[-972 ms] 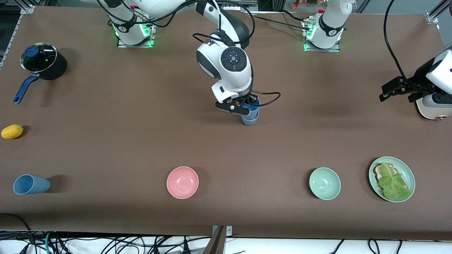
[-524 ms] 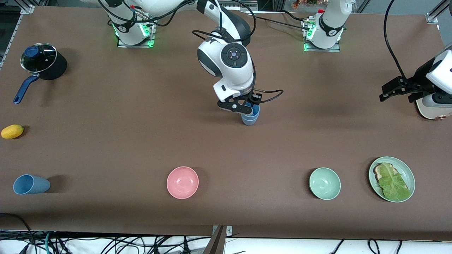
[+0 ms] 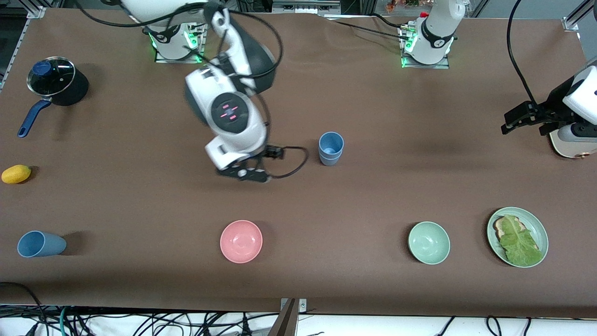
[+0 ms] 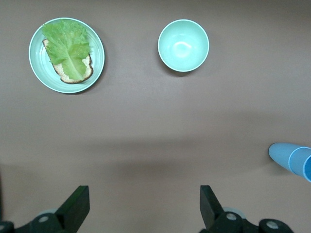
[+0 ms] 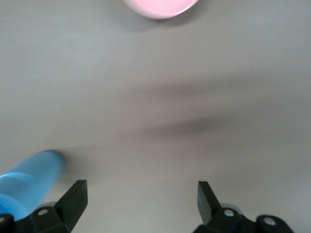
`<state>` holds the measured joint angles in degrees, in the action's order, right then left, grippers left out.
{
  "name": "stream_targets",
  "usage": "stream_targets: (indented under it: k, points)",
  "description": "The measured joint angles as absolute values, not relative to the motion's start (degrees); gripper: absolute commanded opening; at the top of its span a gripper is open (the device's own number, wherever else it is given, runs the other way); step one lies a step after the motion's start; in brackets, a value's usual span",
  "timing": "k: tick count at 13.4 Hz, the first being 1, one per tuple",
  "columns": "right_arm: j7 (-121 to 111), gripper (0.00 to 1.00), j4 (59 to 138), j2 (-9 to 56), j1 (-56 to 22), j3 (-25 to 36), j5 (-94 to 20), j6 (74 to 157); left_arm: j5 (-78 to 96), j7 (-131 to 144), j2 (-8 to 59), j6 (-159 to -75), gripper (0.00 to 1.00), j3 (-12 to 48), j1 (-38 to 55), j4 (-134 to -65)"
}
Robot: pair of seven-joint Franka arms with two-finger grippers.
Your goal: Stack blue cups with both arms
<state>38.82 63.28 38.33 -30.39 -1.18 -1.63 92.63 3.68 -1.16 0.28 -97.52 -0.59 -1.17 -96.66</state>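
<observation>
stacked cups (image 3: 330,148) mid-table | lone cup (image 3: 39,244) upright, right arm's end, nearer camera

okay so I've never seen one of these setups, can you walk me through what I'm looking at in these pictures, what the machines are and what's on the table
These are two white robot arms bolted along one edge of a brown table. One picture looks down from a high camera facing them; the other two come from cameras on each arm's wrist, looking past its jaws.

The right gripper hangs open and empty over bare table, beside two stacked blue cups. The left gripper waits, open and empty, at its end of the table.

A third blue cup stands upright near the front edge. Also there: a pink bowl, a green bowl, a plate of bread and lettuce, a lidded pot and a yellow fruit.
</observation>
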Motion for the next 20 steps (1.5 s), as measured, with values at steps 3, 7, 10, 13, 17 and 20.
stream_targets:
  k: [3, 7, 10, 13, 17, 20]
  points:
    - [30.24, 1.0, 63.57, 38.16, -30.01, 7.91, -1.63, 91.75, 3.68, -1.16, 0.28, -97.52, 1.0, -0.59, -1.17, -96.66]
    - [14.73, 1.0, 64.88, 38.16, -25.78, 14.32, -1.7, 91.31, 3.68, -1.16, 0.28, -97.52, 1.0, -0.59, -1.16, -96.66]
    - [10.19, 1.0, 65.59, 38.08, -20.51, 15.23, -1.69, 91.22, 3.68, -1.16, 0.28, -97.52, 1.0, -0.59, -1.13, -96.66]
    - [5.42, 1.0, 65.59, 37.89, -14.03, 15.52, -1.73, 91.38, 3.68, -1.16, 0.28, -97.52, 1.0, -0.52, -1.08, -96.66]
    - [3.77, 1.0, 65.36, 32.77, -12.78, 15.48, -1.75, 88.28, 3.68, -1.16, 0.28, -97.56, 1.0, -0.36, -0.77, -96.67]
    - [3.85, 1.0, 65.41, 28.06, -13.73, 15.02, -1.78, 84.89, 3.68, -1.16, 0.28, -97.58, 1.0, -0.3, -0.76, -96.66]
